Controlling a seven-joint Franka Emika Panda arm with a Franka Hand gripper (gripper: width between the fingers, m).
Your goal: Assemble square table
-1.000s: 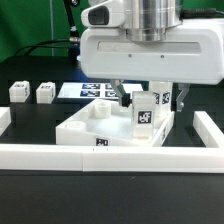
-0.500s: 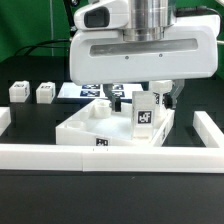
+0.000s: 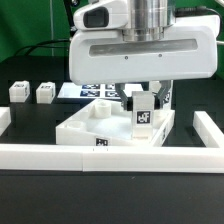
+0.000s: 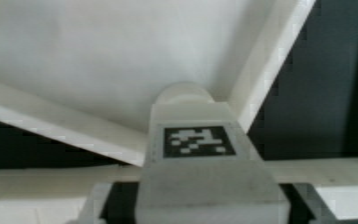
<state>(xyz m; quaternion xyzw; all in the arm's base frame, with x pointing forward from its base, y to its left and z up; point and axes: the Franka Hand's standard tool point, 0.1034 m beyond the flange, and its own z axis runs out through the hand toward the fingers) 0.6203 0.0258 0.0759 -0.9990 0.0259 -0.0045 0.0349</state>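
Note:
The white square tabletop (image 3: 92, 127) lies upside down like a tray behind the front wall, a tag on its front edge. A white tagged leg (image 3: 143, 117) stands upright in its near corner at the exterior view's right. My gripper (image 3: 144, 100) comes down from above and is shut on this leg's upper part. In the wrist view the leg (image 4: 197, 150) fills the space between the dark pads of my gripper (image 4: 197, 205), with the tabletop's floor and rim (image 4: 69, 60) beyond it. Two loose legs (image 3: 17, 91) (image 3: 45, 92) lie at the left.
The low white border wall (image 3: 60, 155) runs along the front, with a side piece at the exterior view's right (image 3: 208, 125). The marker board (image 3: 95, 90) lies flat behind the tabletop. Another tagged white piece (image 3: 165, 97) shows behind the gripper.
The gripper's body has shifted toward the exterior view's left and its fingers have closed on the leg. The leg stays upright in the same corner.

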